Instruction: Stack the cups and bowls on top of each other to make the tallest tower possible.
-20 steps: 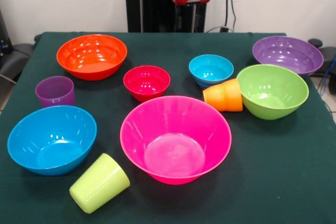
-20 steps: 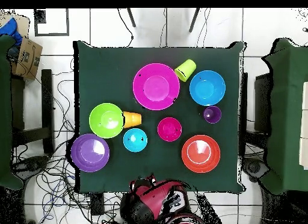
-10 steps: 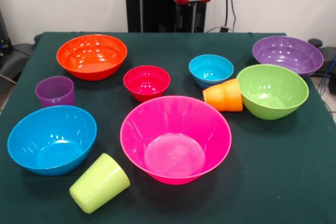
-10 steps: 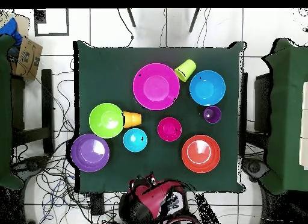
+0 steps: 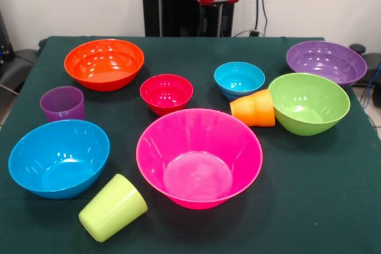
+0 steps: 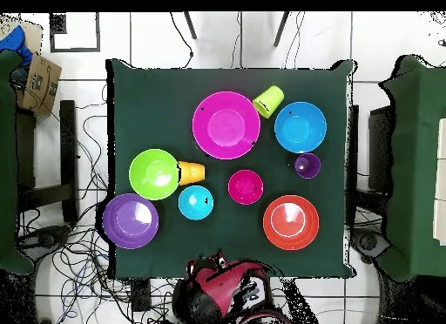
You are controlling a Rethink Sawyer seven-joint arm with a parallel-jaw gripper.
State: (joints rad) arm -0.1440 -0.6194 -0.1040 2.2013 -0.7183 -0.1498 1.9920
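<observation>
No tower shows; every piece sits singly on the green cloth. The large pink bowl (image 5: 199,159) is at the front centre. The blue bowl (image 5: 58,157) is left of it and the orange bowl (image 5: 104,63) is behind that. The green bowl (image 5: 308,103) and purple bowl (image 5: 326,62) stand at the right. The small red bowl (image 5: 166,93) and small light blue bowl (image 5: 239,80) sit mid-table. The lime cup (image 5: 113,207) and orange cup (image 5: 254,108) lie on their sides, and the purple cup (image 5: 62,103) stands upright. My gripper (image 5: 218,11) hangs over the table's far edge, away from everything.
The orange cup rests against the green bowl, close to the light blue bowl. The lime cup lies between the blue and pink bowls near the front edge. The folded red arm (image 6: 218,290) sits over the base. Cables and chairs surround the table (image 6: 157,94).
The arm's red end has hardly moved. No cup or bowl has moved.
</observation>
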